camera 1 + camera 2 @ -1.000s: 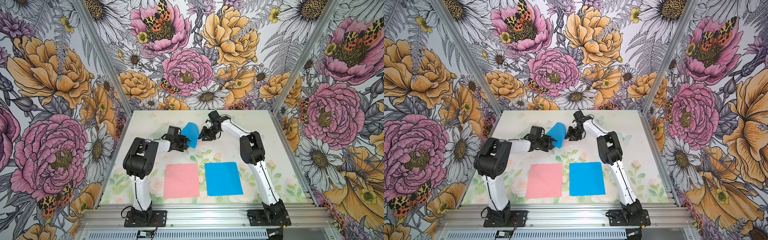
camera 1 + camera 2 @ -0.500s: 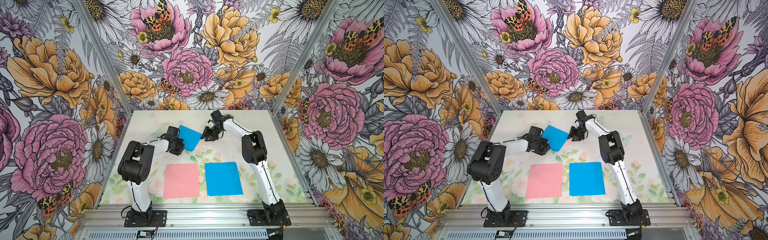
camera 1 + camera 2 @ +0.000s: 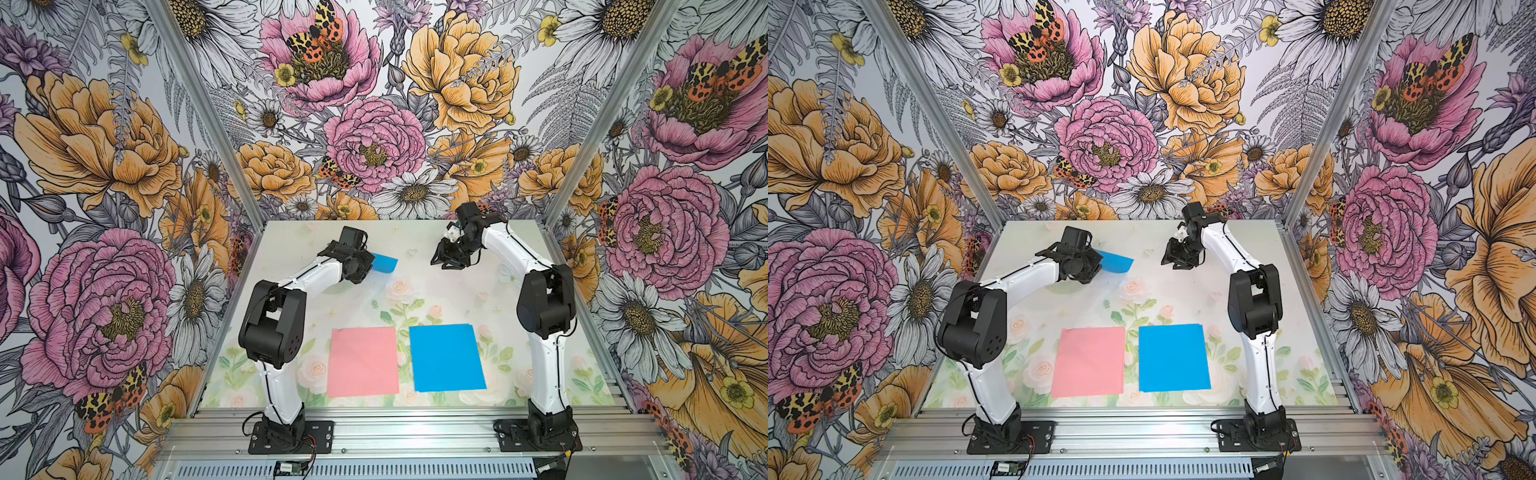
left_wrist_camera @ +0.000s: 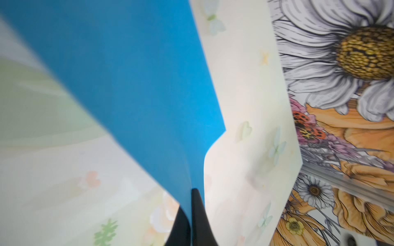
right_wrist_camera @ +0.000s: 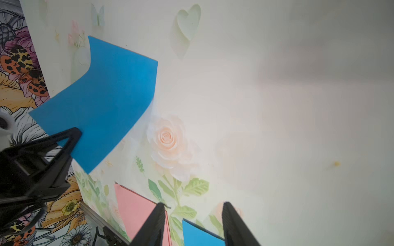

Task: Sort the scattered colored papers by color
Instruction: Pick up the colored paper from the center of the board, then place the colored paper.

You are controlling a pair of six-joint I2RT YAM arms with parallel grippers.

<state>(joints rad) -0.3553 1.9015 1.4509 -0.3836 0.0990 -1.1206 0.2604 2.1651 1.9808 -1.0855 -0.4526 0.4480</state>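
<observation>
In both top views the left gripper (image 3: 366,266) clamps a curled blue sheet (image 3: 384,263) far back on the table (image 3: 419,291). A pink pile (image 3: 363,360) and a blue pile (image 3: 446,357), perhaps several sheets each, lie side by side in front. Left wrist: its jaws pinch the sheet's edge. Right wrist: the right gripper (image 5: 194,204) stands apart, empty.

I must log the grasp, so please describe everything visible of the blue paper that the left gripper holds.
The held blue paper is a thin, plain bright blue sheet with straight edges, bent into a soft curve. The left gripper, shut, pinches one edge of it over the far part of the table. The right gripper is apart from it.
</observation>
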